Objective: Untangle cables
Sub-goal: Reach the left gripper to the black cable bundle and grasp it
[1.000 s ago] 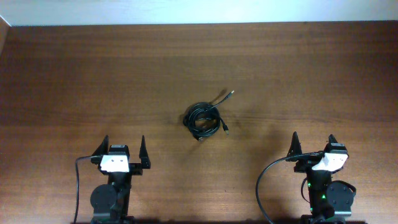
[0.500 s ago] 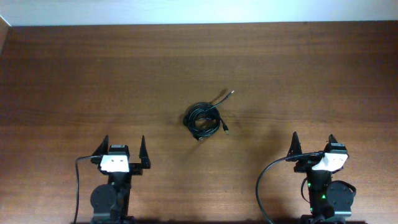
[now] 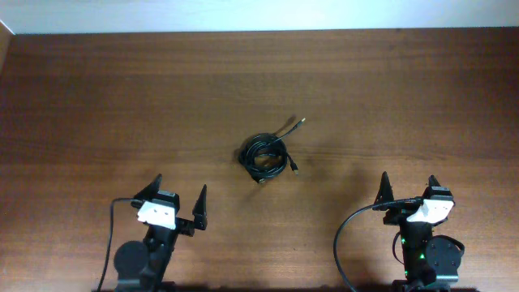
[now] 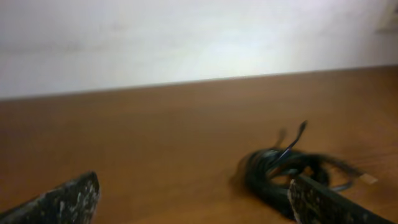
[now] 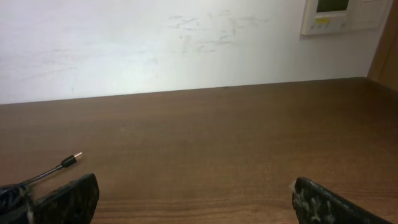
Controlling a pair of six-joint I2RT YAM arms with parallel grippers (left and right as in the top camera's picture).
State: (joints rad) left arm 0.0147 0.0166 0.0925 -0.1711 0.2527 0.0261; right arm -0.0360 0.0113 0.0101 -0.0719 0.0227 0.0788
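The cables (image 3: 266, 156) lie as one small coiled bundle of thin black cords at the table's middle, with a gold-tipped plug end (image 3: 302, 122) sticking out to the upper right. My left gripper (image 3: 178, 191) is open and empty, near the front left, turned toward the bundle. In the left wrist view the bundle (image 4: 283, 168) lies blurred ahead to the right, partly behind the right finger (image 4: 323, 202). My right gripper (image 3: 408, 183) is open and empty at the front right. In the right wrist view one plug end (image 5: 76, 157) shows at the left.
The brown wooden table (image 3: 122, 97) ends at a white wall along its far edge. A thick black arm cable (image 3: 347, 235) loops beside the right arm's base. A wall panel (image 5: 339, 15) shows at the top right of the right wrist view.
My left gripper has swung to the right and turned toward the cable bundle. The bundle and the right arm have not moved.
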